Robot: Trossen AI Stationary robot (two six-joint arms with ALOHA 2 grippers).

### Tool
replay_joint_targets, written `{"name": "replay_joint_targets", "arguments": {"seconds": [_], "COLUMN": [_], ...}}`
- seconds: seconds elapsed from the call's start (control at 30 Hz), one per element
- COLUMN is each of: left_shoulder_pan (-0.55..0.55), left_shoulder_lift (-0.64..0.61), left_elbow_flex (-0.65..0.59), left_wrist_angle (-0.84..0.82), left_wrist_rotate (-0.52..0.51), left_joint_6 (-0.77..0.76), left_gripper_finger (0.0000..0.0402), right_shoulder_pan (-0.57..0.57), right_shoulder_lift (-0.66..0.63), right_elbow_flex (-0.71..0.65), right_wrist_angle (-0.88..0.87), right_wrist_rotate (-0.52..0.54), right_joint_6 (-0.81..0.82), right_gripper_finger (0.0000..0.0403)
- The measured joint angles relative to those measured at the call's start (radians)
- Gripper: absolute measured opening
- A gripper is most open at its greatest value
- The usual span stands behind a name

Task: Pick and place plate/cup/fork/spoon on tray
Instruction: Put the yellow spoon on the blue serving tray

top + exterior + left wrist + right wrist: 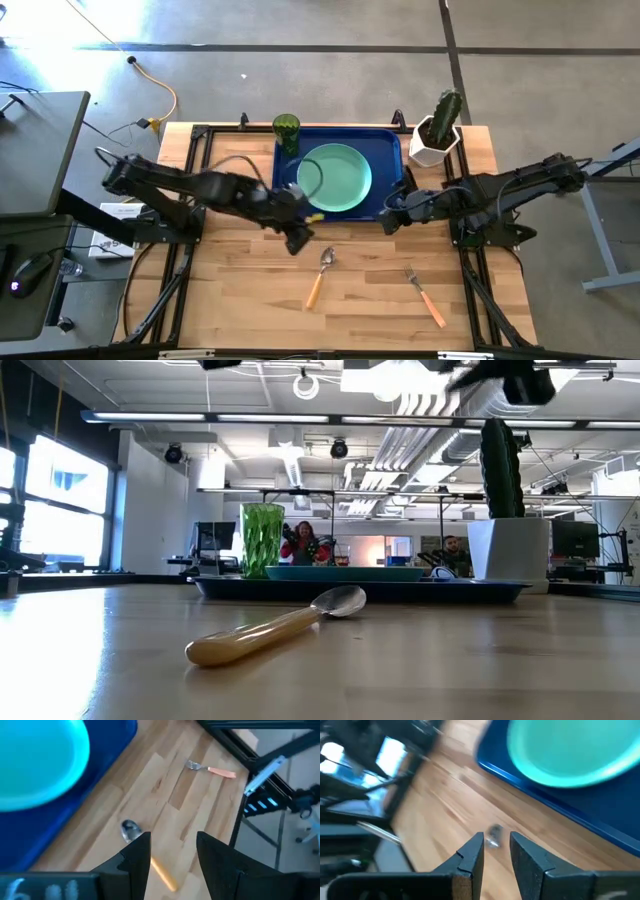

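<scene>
The mint-green plate [335, 178] lies on its base in the dark-blue tray [388, 150]. The green cup [286, 130] stands upright at the tray's far left corner. The spoon [322, 275] and the fork [425, 295] lie flat on the wood table, nearer than the tray. My left gripper [298, 240] hovers open and empty by the tray's near left corner, just beyond the spoon's bowl [131, 830]. My right gripper [388, 222] is open with a narrow gap and empty, at the tray's near right corner.
A white pot with a green cactus [438, 130] stands at the table's far right, beside the tray. Black frame rails [478, 270] run along the table's left and right sides. Bare wood lies between the spoon and the fork. People show in the room behind [305, 545].
</scene>
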Motion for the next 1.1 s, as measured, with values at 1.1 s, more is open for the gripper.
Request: {"name": "replay_joint_targets", "arguments": {"seconds": [1.1], "left_shoulder_pan": [0.014], "left_shoulder_lift": [-0.376], "left_elbow_flex": [0.0], "left_wrist_angle": [-0.34], "left_wrist_rotate": [-0.051], "left_joint_6": [0.377], "left_gripper_finger": [0.0147], "right_shoulder_pan": [0.089], "right_shoulder_lift": [0.256], "right_elbow_flex": [0.033], "right_wrist_angle": [1.049], "right_wrist_rotate": [0.288], "right_joint_6": [-0.284], "right_gripper_finger": [0.0085]}}
